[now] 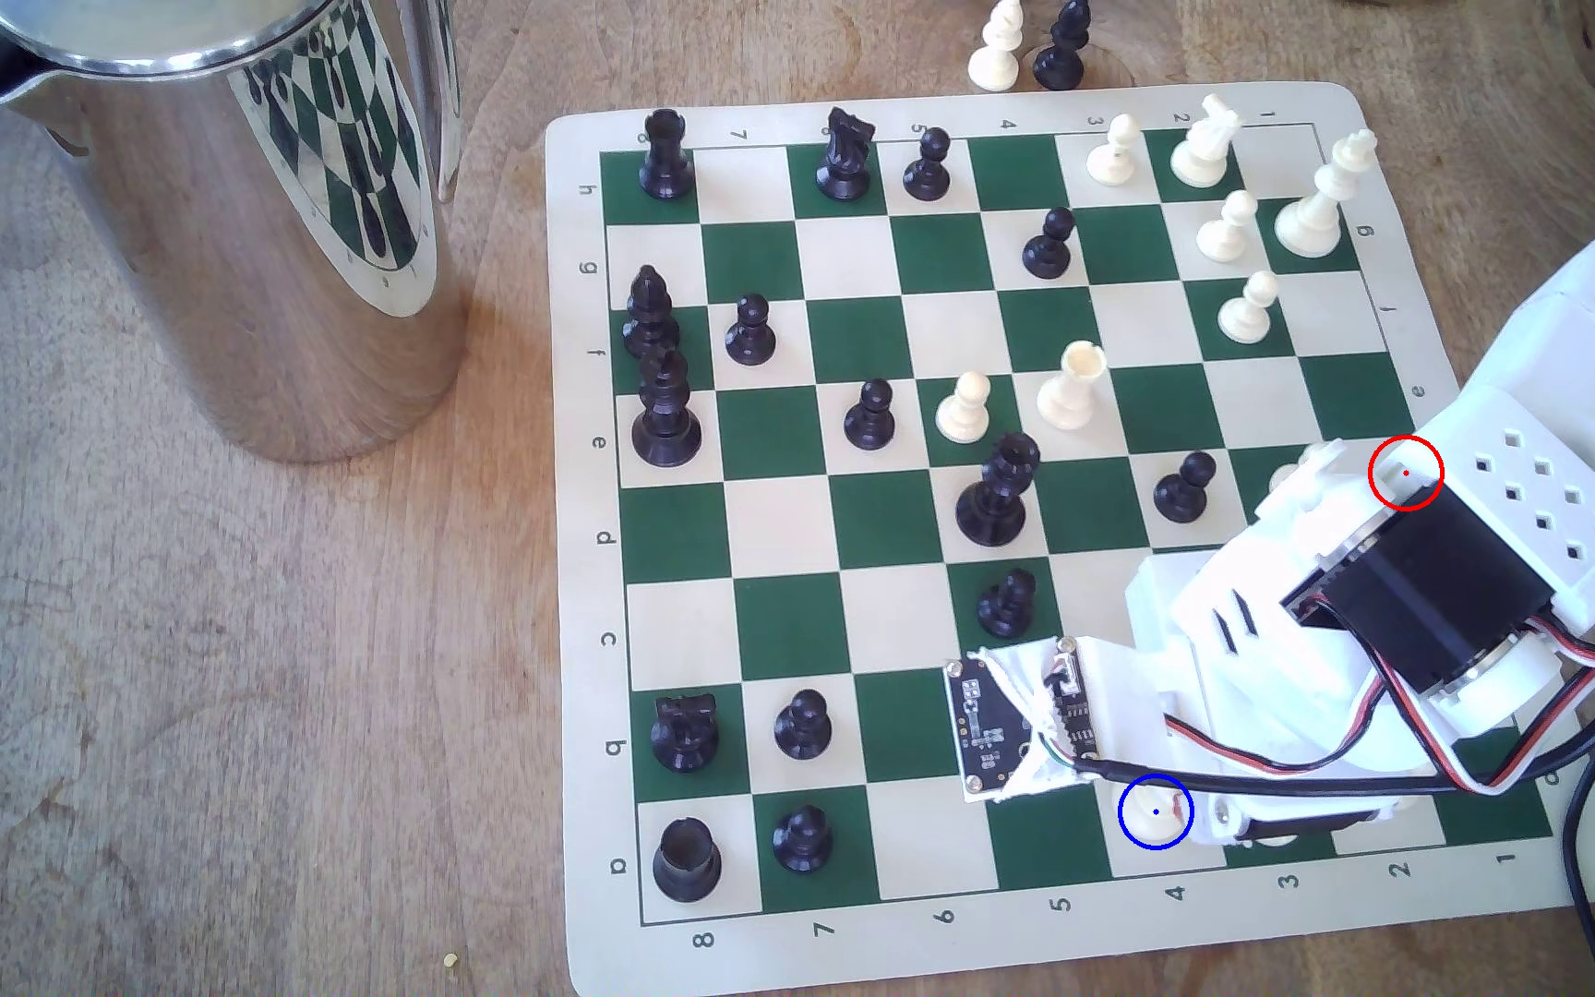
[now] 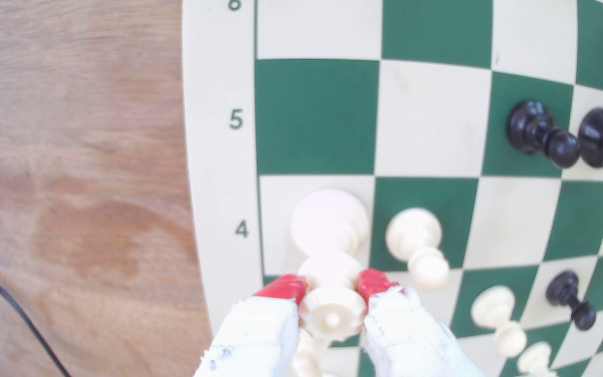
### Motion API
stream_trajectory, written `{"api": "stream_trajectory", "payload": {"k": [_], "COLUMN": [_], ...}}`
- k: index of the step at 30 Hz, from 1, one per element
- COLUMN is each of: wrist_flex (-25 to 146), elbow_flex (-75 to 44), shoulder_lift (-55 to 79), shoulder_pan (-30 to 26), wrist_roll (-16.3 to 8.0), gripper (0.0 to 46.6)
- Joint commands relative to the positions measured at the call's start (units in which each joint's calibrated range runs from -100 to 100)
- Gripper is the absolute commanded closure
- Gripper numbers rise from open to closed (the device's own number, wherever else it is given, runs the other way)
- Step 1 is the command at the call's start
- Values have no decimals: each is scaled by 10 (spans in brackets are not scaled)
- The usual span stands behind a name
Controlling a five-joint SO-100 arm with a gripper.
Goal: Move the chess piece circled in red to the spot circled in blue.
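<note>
Right up against the wrist camera, the gripper (image 2: pixel 332 288) has its two red-tipped fingers (image 2: pixel 285 286) pinched onto the queen (image 2: pixel 331 253) just under the coronet, one on each side of the neck, so the jaws are closed on the piece. Her wide round base sits on the cream square beside the printed 4 on the chessboard mat (image 2: pixel 220 145), in the row along the mat's edge; can't really tell if the base is fully planted or a hair off the surface. A cream pawn (image 2: pixel 418 243) stands on the green square next door, and a couple of black pawns (image 2: pixel 543 134) are further out. In the exterior view the white arm (image 1: pixel 1350 623) reaches in from the exterior view's right and covers most of that corner of the board, so the queen is barely a cream sliver inside the blue ring (image 1: pixel 1155 812) on the a-row cream square near the 4. The red ring (image 1: pixel 1405 472) lands on the arm's housing, hiding the square under it. A shiny steel pitcher (image 1: pixel 276 220) sits on the wooden table (image 1: pixel 199 671) at the exterior view's left, well apart from the mat.
</note>
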Motion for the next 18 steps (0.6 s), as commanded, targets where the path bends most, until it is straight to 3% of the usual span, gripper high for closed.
{"api": "stream_trajectory", "payload": {"k": [1, 5, 18], "wrist_flex": [3, 14, 41], "elbow_flex": [-47, -45, -44], "shoulder_lift": [-21, -13, -8], "shoulder_pan": [-4, 0, 10], "wrist_roll": [-2, 0, 1], "gripper": [450, 344, 308]}}
